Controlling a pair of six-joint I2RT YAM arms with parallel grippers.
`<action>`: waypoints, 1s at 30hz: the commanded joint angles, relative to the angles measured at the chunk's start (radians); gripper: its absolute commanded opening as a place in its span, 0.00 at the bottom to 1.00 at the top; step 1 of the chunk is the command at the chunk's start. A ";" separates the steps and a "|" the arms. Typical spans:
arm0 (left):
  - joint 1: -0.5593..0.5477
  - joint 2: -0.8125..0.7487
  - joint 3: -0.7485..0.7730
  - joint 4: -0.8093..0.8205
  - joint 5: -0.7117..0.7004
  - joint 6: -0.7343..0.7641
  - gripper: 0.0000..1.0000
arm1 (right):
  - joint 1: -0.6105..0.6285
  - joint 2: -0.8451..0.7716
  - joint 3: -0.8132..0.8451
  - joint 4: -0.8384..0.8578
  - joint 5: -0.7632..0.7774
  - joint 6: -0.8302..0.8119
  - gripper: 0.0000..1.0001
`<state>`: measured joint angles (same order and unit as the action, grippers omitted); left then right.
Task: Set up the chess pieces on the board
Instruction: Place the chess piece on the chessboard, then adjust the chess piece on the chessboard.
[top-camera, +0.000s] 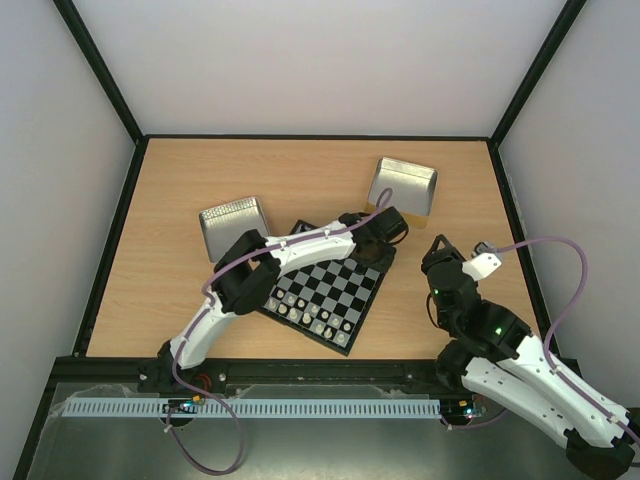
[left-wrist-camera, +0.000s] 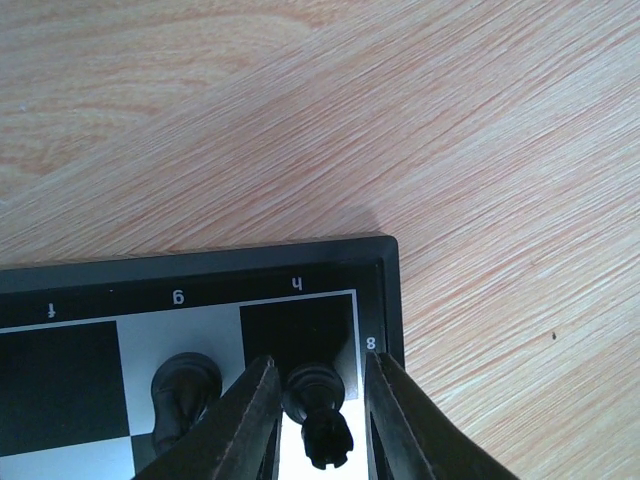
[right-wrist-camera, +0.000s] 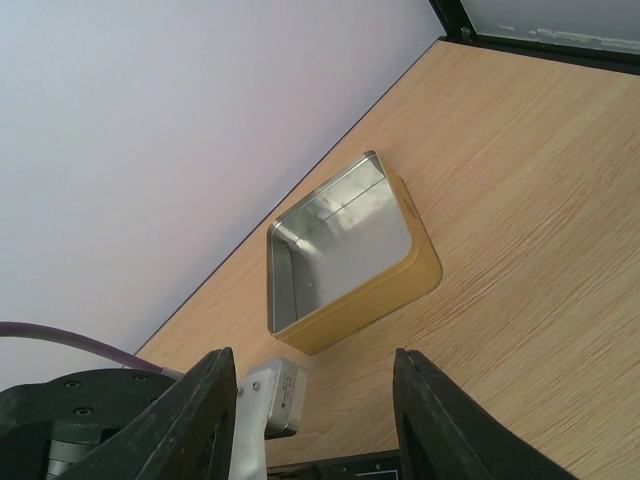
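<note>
- Right between the fingers of the left gripper (left-wrist-camera: 320, 362): one of the black chess pieces (left-wrist-camera: 318, 408), on the corner square by the h and 8 marks.
- Jaws parted only narrowly, with a sliver of gap showing on either side of that piece; nothing clamped, as far as the wrist view tells.
- Long axis of the piece running along the fingers, base toward the tips, head toward the wrist; probably upright and seen at a slant, though not certain.
- Just outside the left finger (left-wrist-camera: 240, 425): a second black piece (left-wrist-camera: 185, 395) on the g square, near enough to be clipped by a sideways move.
- Judged next: a straight pull back along the fingers, with no drift to the left, so that neither piece tips.
- Just beyond the fingertips: the black rim of the board (left-wrist-camera: 200, 265), then bare wooden table (left-wrist-camera: 450, 130).
- Well off to the right of this tool, clear of the board: the right gripper (right-wrist-camera: 312, 355), jaws wide, empty, facing a metal tray (right-wrist-camera: 350, 300).
- Left arm plainly the nearer one for any work on this corner.
</note>
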<state>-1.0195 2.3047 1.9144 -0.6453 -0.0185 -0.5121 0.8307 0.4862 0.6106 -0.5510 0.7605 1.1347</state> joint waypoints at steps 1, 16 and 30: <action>0.011 0.000 0.031 -0.001 0.046 0.004 0.27 | 0.001 0.005 0.012 -0.027 0.039 0.028 0.42; 0.068 -0.255 -0.088 0.024 0.030 -0.005 0.35 | 0.001 0.043 -0.001 0.059 -0.042 -0.038 0.42; 0.474 -0.736 -0.654 0.158 0.019 -0.069 0.39 | -0.120 0.474 -0.062 0.281 -0.593 -0.130 0.33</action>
<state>-0.6304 1.6547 1.3712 -0.5034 -0.0074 -0.5648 0.7555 0.8974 0.5575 -0.3305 0.3359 1.0317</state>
